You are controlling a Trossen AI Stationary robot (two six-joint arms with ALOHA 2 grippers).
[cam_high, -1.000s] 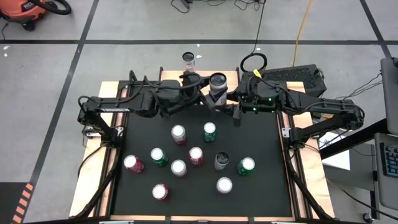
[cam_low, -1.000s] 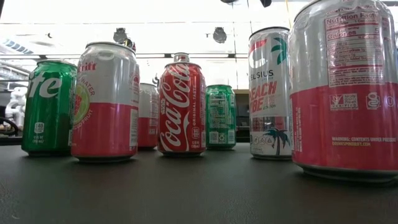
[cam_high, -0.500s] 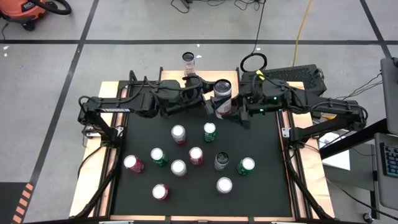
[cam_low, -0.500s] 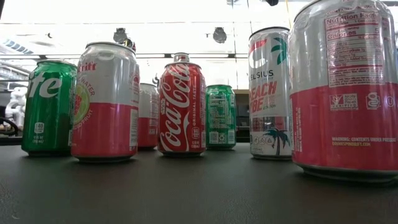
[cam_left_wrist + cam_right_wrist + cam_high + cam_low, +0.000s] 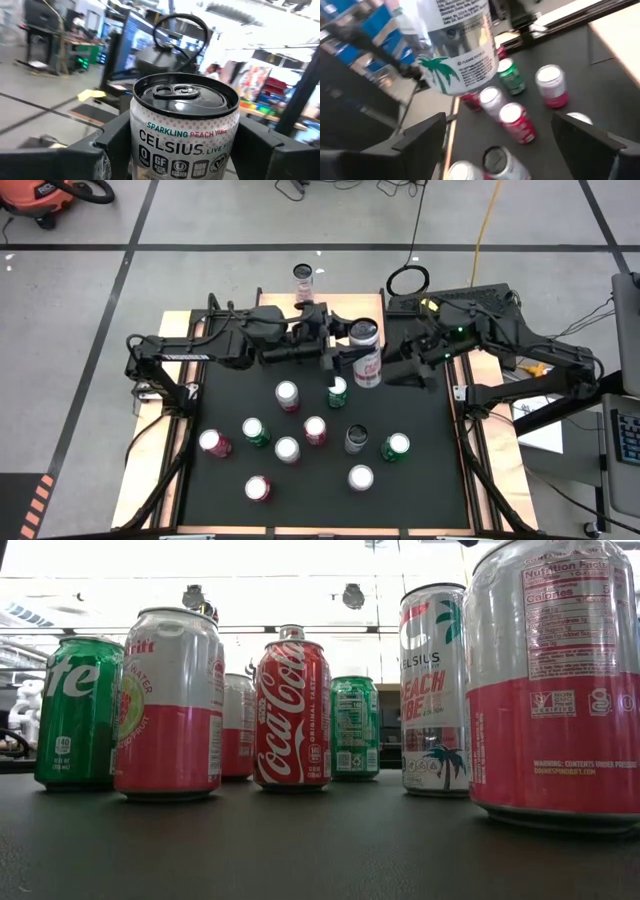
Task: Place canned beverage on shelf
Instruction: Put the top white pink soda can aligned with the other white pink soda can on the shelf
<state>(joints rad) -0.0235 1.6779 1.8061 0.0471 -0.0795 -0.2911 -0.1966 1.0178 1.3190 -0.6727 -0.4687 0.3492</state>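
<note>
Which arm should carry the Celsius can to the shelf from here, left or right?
Left. The left hand is shut on the Celsius can, which is lifted above the table, and the shelf lies just behind it. The right hand is open and apart from the can.

Twelve aluminium drink cans show in all. Ten stand on the black-topped desk (image 5: 225, 505), one white-and-pink Celsius can (image 5: 366, 358) is raised above it, and one silver-topped can (image 5: 303, 277) stands apart at the far edge. Of the ten, three are green-sided cans (image 5: 337, 390) and the rest are red, pink, white or grey. Two dark robot arms (image 5: 215, 348) reach over the desk.
</note>
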